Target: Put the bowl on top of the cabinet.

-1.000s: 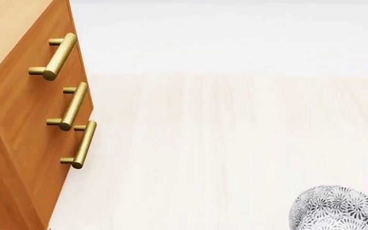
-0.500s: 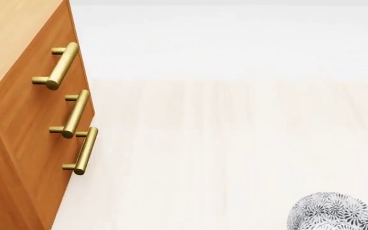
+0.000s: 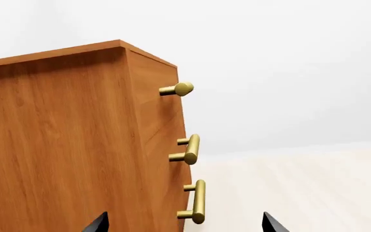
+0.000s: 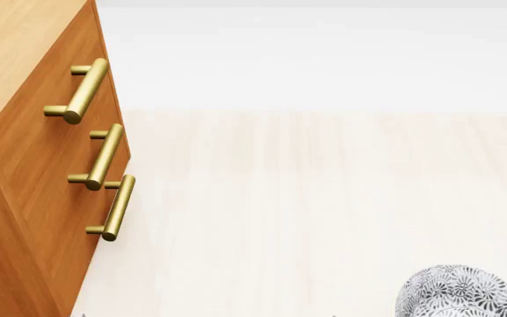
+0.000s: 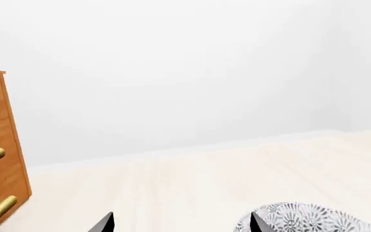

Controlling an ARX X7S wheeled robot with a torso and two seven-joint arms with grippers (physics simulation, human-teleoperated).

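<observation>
On the pale wood floor [image 4: 306,211], the orange-brown drawer cabinet [image 4: 33,172] stands along the head view's left edge, its lighter wood top [image 4: 11,46] seen from above and its front facing the open floor. Three brass bar handles [image 4: 102,156] run down that front, one below another. A white wall [image 4: 324,53] closes the scene beyond the floor. The bowl [image 4: 465,294], white with a dense grey-blue floral pattern, sits on the floor at the head view's lower right corner, well apart from the cabinet and partly cut by the frame edge. The left gripper [image 3: 182,224] shows only two dark fingertips, spread wide with nothing between them, near the cabinet's corner. The right gripper [image 5: 180,223] likewise shows two tips set wide and empty, the bowl just beside one tip.
</observation>
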